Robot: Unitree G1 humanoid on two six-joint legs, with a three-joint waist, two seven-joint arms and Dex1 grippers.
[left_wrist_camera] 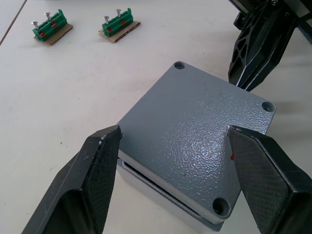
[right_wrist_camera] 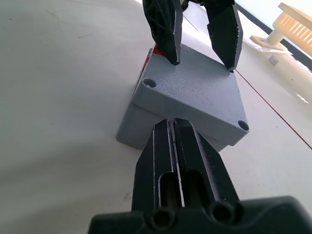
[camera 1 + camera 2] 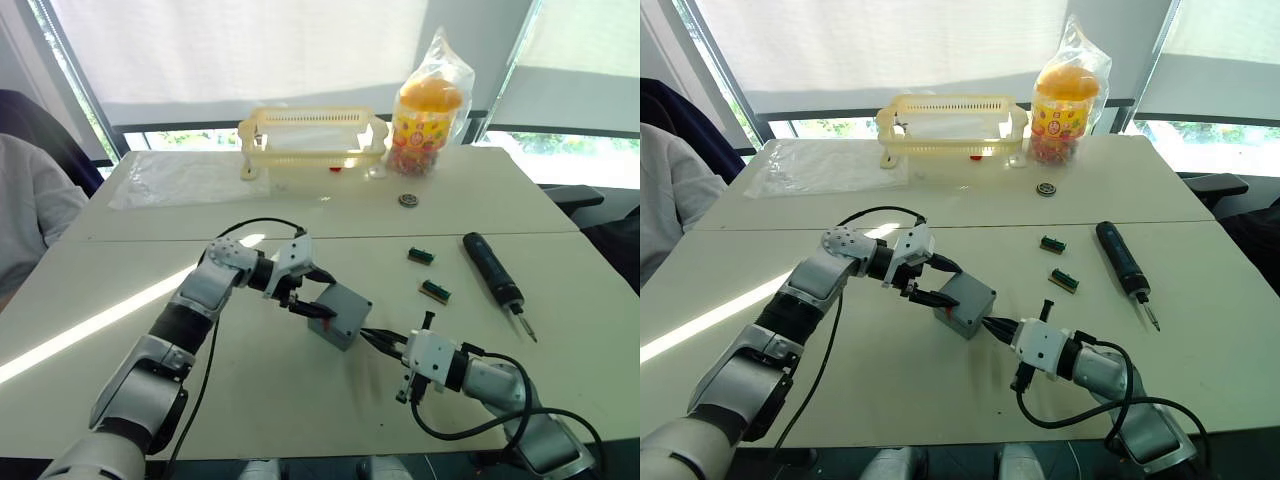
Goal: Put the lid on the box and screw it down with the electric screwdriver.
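Grey lid (image 1: 195, 141) already sits on the box (image 2: 136, 127), a thin gap showing along one edge. Left claw (image 1: 173, 168) spreads wide across the lid; right claw (image 2: 174, 131), fingers pressed together, noses the box's opposite side. Screwdriver (image 3: 492, 270) lies untouched well beyond the right claw, so the screwing is all left, I'd say.
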